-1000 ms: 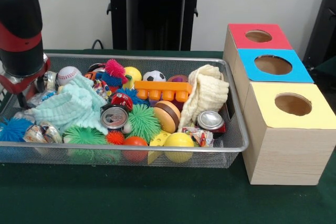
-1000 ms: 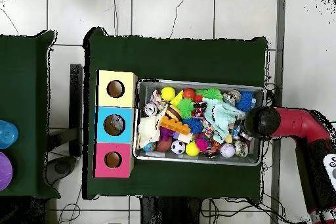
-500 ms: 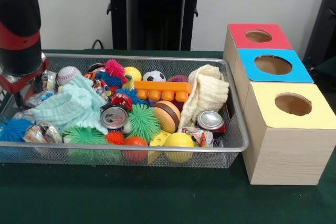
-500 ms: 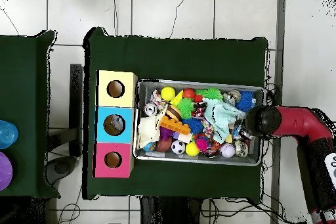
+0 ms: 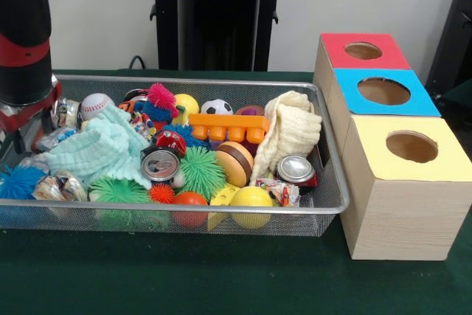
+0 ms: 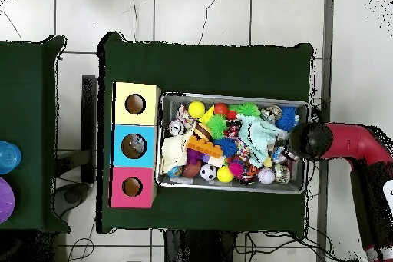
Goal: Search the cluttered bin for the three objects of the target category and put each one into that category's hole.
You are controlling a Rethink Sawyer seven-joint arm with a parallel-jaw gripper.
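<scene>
A red and black robot arm point(image 5: 26, 42) hangs over the end of a wire bin point(image 5: 324, 204) at the nine o'clock side of the front view; its gripper point(image 5: 22, 127) sits low by the bin's wall, and whether it is wide, narrow or holding anything cannot be told. In the overhead view the arm point(image 6: 341, 142) reaches in from three o'clock, its black end over the bin's rim point(image 6: 230, 96).

The bin stands on a green-covered bench point(image 5: 221, 278) and is packed with toys. A pale green cloth point(image 5: 99, 149) lies near the arm, with a baseball point(image 5: 94, 105) just beyond it. Toward the middle are an orange brick point(image 5: 228, 125), a small soccer ball point(image 5: 216, 107), a green spiky ball point(image 5: 200, 171) and a drink can point(image 5: 160, 164) showing its top. A second can point(image 5: 296, 170) rests at the foot of a cream cloth point(image 5: 291, 134) toward three o'clock. A yellow ball point(image 5: 251, 198) and an orange ball point(image 5: 190, 201) lie against the near wall.

Beside the bin at three o'clock stand three wooden boxes, each with a round hole on top: a red box point(image 5: 365, 51), a blue box point(image 5: 382, 91) and a yellow box point(image 5: 409, 149), touching in a row.
</scene>
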